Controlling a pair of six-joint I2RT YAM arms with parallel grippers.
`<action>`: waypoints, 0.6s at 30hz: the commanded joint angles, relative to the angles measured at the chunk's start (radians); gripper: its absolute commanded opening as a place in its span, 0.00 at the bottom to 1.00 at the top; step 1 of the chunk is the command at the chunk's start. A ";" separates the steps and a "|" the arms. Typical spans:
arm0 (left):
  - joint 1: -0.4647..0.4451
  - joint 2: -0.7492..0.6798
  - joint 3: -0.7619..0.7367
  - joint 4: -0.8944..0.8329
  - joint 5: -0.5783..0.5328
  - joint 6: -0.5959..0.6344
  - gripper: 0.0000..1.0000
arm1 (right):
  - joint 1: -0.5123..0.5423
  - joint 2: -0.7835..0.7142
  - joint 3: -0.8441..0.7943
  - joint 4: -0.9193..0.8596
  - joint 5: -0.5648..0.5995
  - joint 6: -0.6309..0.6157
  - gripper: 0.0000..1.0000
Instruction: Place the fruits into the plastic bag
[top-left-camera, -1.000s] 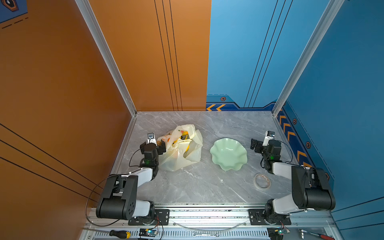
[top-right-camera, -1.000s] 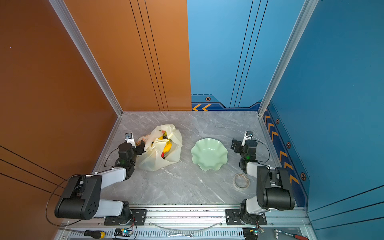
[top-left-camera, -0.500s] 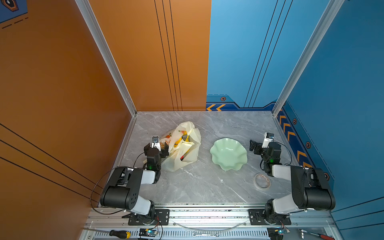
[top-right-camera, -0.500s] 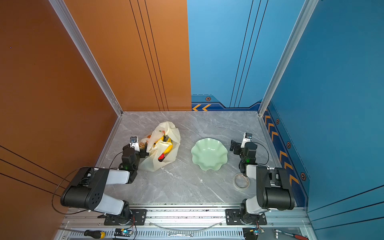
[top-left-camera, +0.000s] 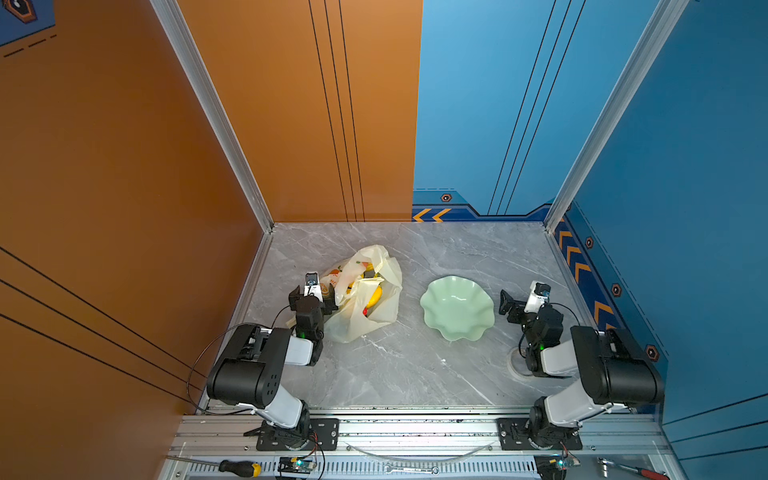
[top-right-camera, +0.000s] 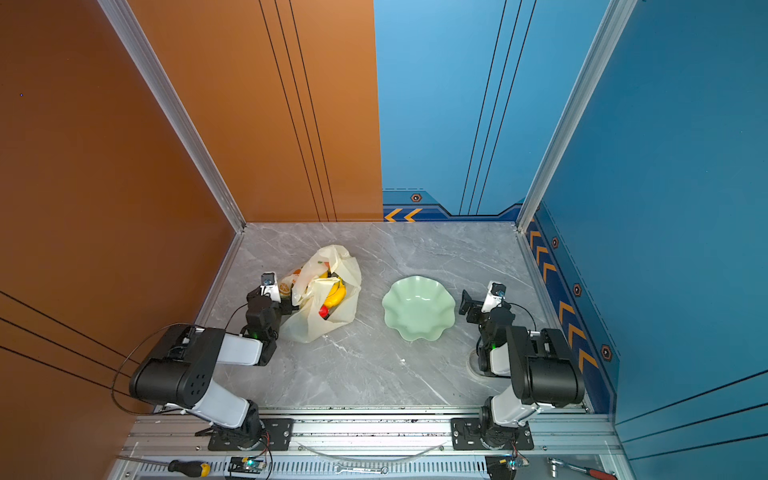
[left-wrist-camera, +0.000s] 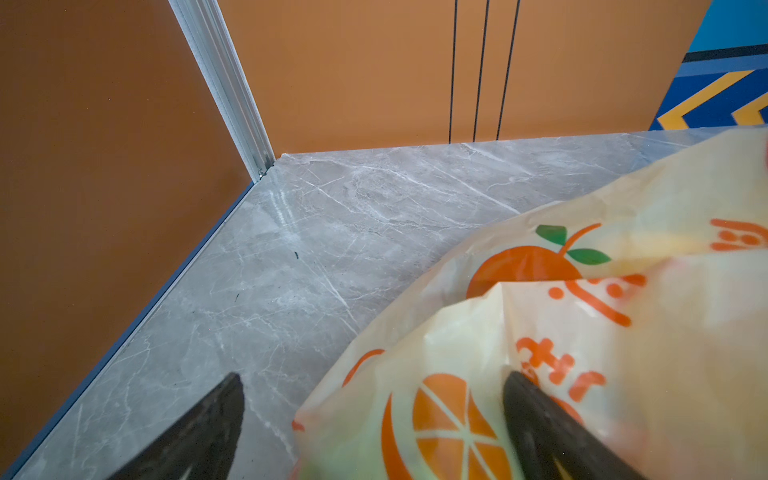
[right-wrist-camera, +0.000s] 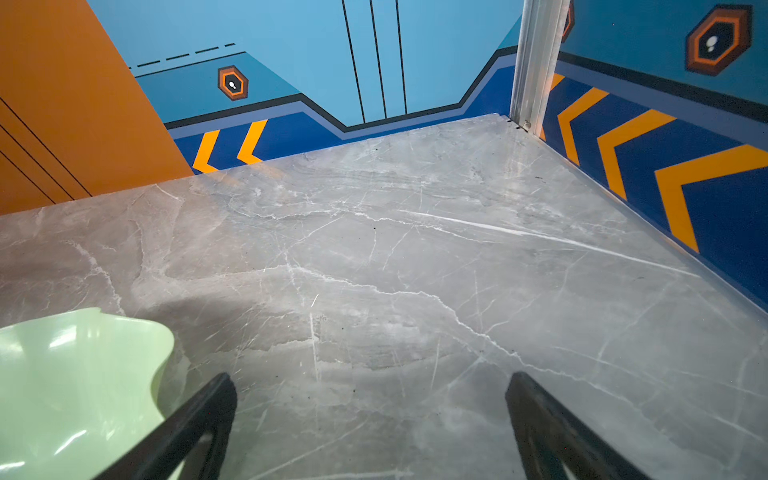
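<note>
Inspection record. The plastic bag (top-left-camera: 362, 309) lay slumped on the grey marble table (top-left-camera: 415, 365), in the left half, well apart from the pale green wavy-rimmed dish (top-left-camera: 457, 309) to its right. The film was translucent cream-white and heavily crinkled. The left wrist view showed the bag (left-wrist-camera: 582, 332) printed with orange fruit pictures, green leaves and orange lettering.

In both top views the bag's long axis ran from the near edge toward the far wall, the far end leaning slightly right. Its mouth gaped upward and a little toward the dish side. The fruits sat inside: a yellow banana bunch (top-right-camera: 337, 293) and a red piece (top-right-camera: 324, 311) showed through the opening. Other fruits were only dim shapes behind the film and could not be identified. The way the handle loops pointed could not be determined.

The left gripper (top-left-camera: 312, 296) stood just beside the bag's left flank with jaws wide apart and clamped on nothing. A fold of film lay between them in the wrist view (left-wrist-camera: 374, 380); contact could not be confirmed.

The right gripper (top-left-camera: 521, 305) stood just right of the dish, jaws likewise spread and empty, over bare table in its wrist view (right-wrist-camera: 370, 382)
</note>
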 joint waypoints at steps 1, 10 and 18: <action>0.011 0.009 0.020 -0.058 -0.048 -0.013 0.98 | -0.006 0.010 -0.016 0.125 -0.001 -0.007 1.00; 0.021 0.008 0.027 -0.076 -0.039 -0.025 0.98 | 0.010 -0.034 0.070 -0.092 0.063 0.000 1.00; 0.023 0.007 0.027 -0.077 -0.039 -0.025 0.98 | 0.094 -0.048 0.187 -0.332 0.180 -0.068 1.00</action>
